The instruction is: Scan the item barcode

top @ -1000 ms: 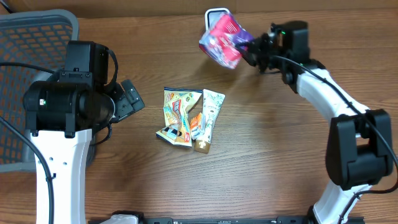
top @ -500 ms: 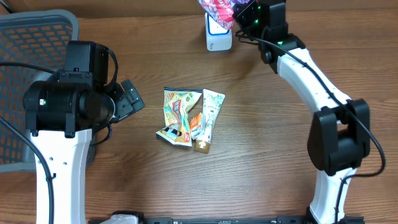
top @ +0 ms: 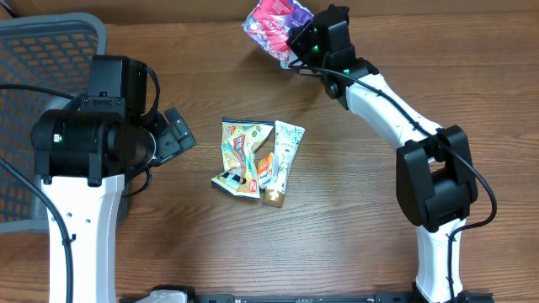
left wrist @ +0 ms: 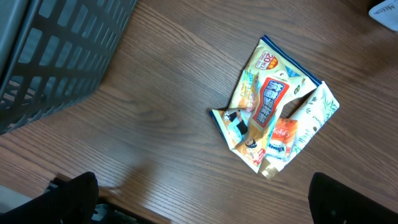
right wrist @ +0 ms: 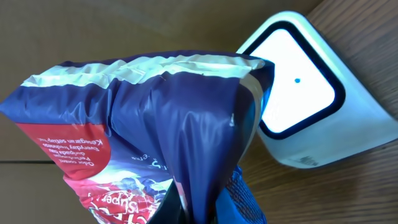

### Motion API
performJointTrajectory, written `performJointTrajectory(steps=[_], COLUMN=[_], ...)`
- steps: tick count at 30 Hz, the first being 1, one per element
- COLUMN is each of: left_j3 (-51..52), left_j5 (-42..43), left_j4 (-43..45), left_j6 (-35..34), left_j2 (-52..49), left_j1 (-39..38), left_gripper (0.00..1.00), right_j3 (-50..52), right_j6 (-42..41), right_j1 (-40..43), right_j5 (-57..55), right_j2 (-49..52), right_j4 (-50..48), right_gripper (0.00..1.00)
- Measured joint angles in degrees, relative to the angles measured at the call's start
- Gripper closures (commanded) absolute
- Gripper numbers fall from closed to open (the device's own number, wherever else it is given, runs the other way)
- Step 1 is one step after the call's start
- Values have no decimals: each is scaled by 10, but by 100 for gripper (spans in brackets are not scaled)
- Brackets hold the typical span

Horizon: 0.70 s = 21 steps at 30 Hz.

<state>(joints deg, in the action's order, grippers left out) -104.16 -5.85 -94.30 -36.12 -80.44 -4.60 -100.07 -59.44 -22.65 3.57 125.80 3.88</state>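
My right gripper [top: 305, 38] is shut on a red, blue and purple bag [top: 276, 22], held in the air at the table's far edge. In the right wrist view the bag [right wrist: 155, 124] fills the frame's left and middle, pinched at its blue fold by the gripper [right wrist: 205, 208]. Just to its right stands the white scanner [right wrist: 311, 106], window up. From overhead the bag and gripper hide nearly all of the scanner. No barcode shows on the bag. My left gripper [top: 178, 135] hangs open and empty at the left, its dark fingertips [left wrist: 71, 196] wide apart.
A pile of snack packets and a tube [top: 257, 160] lies mid-table, also seen in the left wrist view as the packets [left wrist: 273, 106]. A grey mesh basket [top: 34, 67] sits at the left edge, close to the left arm.
The right arm has moved the bag slightly leftward and farther back, still over the scanner. The left arm and the pile have not moved.
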Motion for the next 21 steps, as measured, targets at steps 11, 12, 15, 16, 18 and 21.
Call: performJointTrajectory(steps=[11,12,15,16,18,21], left_j3=[0,0,0,0,0,0], left_j5=[0,0,0,0,0,0], left_j4=[0,0,0,0,0,0], left_j6=[0,0,0,0,0,0], left_j2=[0,0,0,0,0,0], left_j1=[0,0,0,0,0,0], left_gripper=[1,1,0,0,0,0], right_j3=[0,0,0,0,0,0], right_j6=[-38,-40,-35,-30,-11,12], right_j1=[5,6,11,17,37,85], right_j5=[-2,-2,-1,0,1,3], right_j2=[0,0,0,0,-2,-19], right_j4=[9,10,10,12,30,90], right_gripper=[96,96,96,96,96,96])
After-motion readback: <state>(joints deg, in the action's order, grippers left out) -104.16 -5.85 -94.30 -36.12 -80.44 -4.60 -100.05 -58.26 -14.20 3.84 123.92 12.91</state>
